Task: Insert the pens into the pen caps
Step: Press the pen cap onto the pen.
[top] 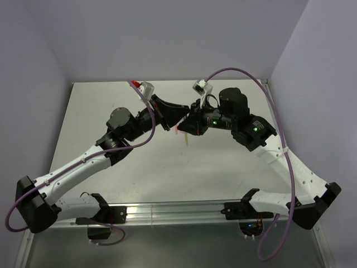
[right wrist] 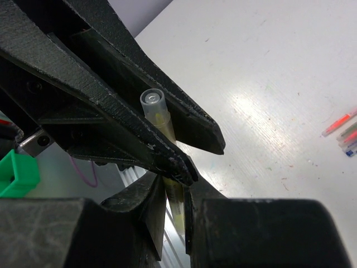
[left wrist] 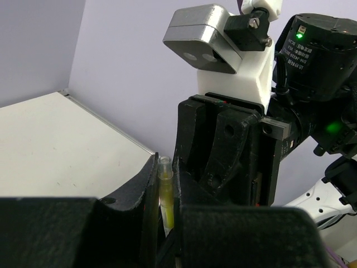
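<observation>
My two grippers meet tip to tip above the middle of the table (top: 223,178). A thin yellow pen (left wrist: 166,195) with a clear tubular end (right wrist: 152,100) is clamped between the fingers of my left gripper (left wrist: 165,167). In the right wrist view the same yellow pen (right wrist: 162,120) runs down from the left gripper (right wrist: 201,156) into the jaws of my right gripper (right wrist: 175,192), which are shut on its lower part. I cannot tell whether the clear end is a pen cap. From above, the left gripper (top: 177,120) and right gripper (top: 187,124) hide most of the pen.
A few loose pens (right wrist: 338,125) in orange-red, green and blue lie together on the table at the right edge of the right wrist view. Grey walls close the table at the back and sides. The arm bases sit at the near rail (top: 178,209).
</observation>
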Controlling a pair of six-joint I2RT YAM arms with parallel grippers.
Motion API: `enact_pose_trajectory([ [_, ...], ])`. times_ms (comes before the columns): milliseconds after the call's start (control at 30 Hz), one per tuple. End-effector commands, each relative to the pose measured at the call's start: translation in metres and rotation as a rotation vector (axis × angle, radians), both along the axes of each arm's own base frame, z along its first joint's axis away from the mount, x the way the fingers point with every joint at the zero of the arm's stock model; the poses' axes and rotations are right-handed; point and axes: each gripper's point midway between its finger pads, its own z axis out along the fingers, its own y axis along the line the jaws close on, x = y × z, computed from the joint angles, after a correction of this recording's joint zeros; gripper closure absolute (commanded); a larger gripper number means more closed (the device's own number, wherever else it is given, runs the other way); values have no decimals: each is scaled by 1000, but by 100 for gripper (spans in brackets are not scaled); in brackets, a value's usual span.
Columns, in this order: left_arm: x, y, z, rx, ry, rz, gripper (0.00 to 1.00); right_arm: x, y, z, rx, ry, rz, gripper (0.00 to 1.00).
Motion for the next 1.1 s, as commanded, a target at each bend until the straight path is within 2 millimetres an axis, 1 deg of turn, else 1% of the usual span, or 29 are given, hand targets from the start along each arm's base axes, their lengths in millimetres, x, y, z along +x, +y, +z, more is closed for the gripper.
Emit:
enact_pose_trajectory([
  [0,-75,-16,-113,324,227,-319,100,50,-42,156,309,-438,-336,100],
  [300,-78,-6,-129,350,266,-290,100,54,-47,159,296,-448,-369,100],
  [333,-78,-5,-135,357,278,-285,100,54,-47,161,299,-452,-369,100],
  [500,-79,2,-150,384,304,-267,100,55,-50,162,292,-458,-381,100],
  [633,-82,4,-158,390,322,-269,100,56,-50,163,289,-458,-384,100],
  [900,-88,3,-172,383,358,-287,100,59,-48,167,287,-462,-384,100],
  [1067,-96,-4,-179,376,377,-309,100,62,-48,168,283,-466,-391,100],
])
